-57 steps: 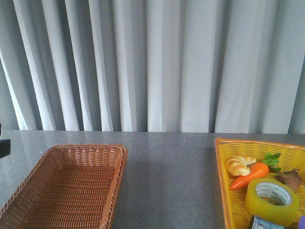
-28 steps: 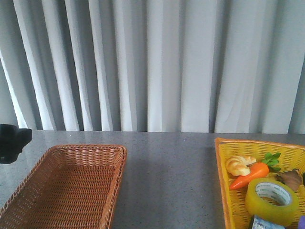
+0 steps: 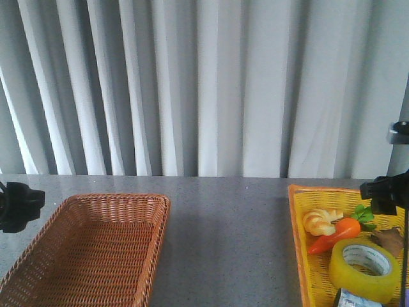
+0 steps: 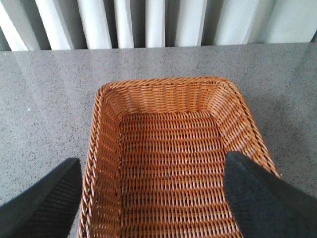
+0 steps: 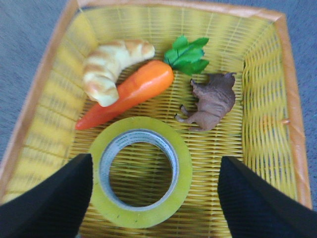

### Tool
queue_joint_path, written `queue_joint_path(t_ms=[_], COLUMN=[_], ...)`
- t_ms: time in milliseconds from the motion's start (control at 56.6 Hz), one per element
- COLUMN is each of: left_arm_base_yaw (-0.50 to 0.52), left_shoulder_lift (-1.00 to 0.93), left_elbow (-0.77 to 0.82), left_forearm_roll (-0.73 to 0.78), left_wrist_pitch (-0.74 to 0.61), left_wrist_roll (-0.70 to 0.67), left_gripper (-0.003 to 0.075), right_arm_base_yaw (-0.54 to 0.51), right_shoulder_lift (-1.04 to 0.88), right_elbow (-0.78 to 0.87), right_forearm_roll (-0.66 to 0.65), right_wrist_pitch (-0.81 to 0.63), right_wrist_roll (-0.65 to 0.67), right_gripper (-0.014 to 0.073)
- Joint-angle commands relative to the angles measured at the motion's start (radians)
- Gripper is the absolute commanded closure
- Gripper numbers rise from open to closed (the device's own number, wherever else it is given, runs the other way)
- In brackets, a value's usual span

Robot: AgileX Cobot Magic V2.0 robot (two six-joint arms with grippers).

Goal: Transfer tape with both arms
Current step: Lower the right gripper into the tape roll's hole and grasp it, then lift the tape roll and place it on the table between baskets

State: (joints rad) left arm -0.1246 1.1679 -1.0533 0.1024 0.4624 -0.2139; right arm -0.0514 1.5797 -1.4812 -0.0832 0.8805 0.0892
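The tape is a wide yellow roll with a white printed core, lying flat in the yellow basket at the right. In the right wrist view the tape sits between the spread fingers of my right gripper, which hangs open above it without touching. Part of the right arm shows over the basket's far end. My left gripper is open and empty above the brown wicker basket. Part of the left arm shows at the left edge.
The brown wicker basket holds nothing. Beside the tape lie a toy carrot, a bread roll and a brown animal figure. The yellow basket's rim surrounds them. White curtains hang behind the grey table.
The left arm came into view at the left edge and settled slightly lower. The right arm has now appeared at the right over the yellow basket. The tape has not moved.
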Motion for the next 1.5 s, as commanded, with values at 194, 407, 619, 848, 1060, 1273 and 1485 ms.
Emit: queue_joint_path(t_ms=[194, 407, 619, 848, 1060, 1273, 1485], left_arm_base_yaw=[-0.007, -0.007, -0.007, -0.007, -0.007, -0.007, -0.007], left_shoulder_lift=[-0.018, -0.018, -0.018, -0.018, -0.018, -0.018, -0.018], left_elbow=[-0.033, -0.033, -0.033, -0.033, -0.033, -0.033, -0.033], left_forearm_roll=[-0.003, -0.003, -0.003, -0.003, -0.003, -0.003, -0.003], left_wrist_pitch=[-0.082, -0.089, -0.089, -0.097, -0.108, -0.107, -0.102], left_wrist_roll=[-0.008, -0.008, -0.008, -0.008, -0.008, -0.008, -0.008], left_gripper=[0.0186, 0.0186, 0.0186, 0.0186, 0.0186, 0.0186, 0.0186], right_arm_base_yaw=[-0.003, -0.009, -0.064, -0.083, -0.082, -0.082, -0.08], right_shoulder_lift=[0.197, 0.257, 0.304, 0.353, 0.372, 0.351, 0.309], right_elbow=[-0.155, -0.155, -0.155, -0.155, -0.155, -0.219, -0.4], right_forearm_roll=[-0.082, -0.091, -0.023, -0.001, 0.011, 0.017, 0.09], right_wrist_pitch=[0.078, 0.091, 0.093, 0.094, 0.093, 0.137, 0.22], right_wrist_roll=[0.001, 0.001, -0.023, -0.089, -0.105, -0.152, -0.189], right_gripper=[0.0106, 0.0106, 0.0106, 0.0176, 0.0414, 0.0604, 0.06])
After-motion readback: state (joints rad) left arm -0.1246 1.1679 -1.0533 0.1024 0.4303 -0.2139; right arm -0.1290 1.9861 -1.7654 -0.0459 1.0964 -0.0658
